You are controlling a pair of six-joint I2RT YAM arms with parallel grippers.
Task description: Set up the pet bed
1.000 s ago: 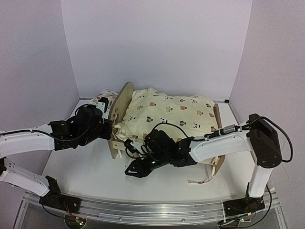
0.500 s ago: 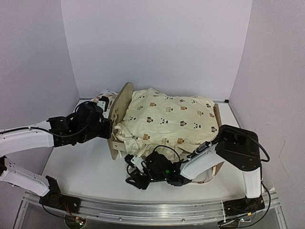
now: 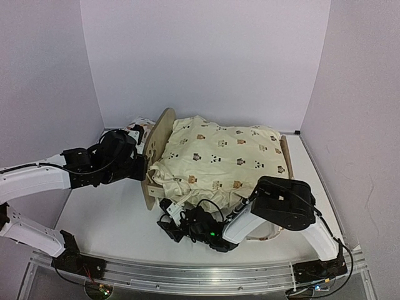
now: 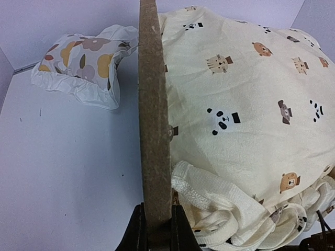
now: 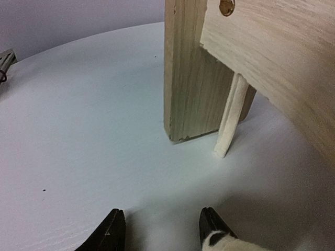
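Firmly we hold the light plywood pet bed (image 4: 153,104).
Our left gripper (image 4: 157,230) pinches its end board; our right gripper (image 5: 162,228) gapes empty above the white table (image 5: 78,130).

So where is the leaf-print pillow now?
In the overhead view the pillow lies on the table just outside the left end board of the pet bed, toward the back wall.

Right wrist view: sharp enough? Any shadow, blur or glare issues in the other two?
Right wrist: the pet bed leg is crisp, with a soft shadow on the table beside it; the right gripper is dark at the frame edge. Left wrist: quilt prints sharp, end board edge grainy up close. Top external: even, diffuse light, no glare.
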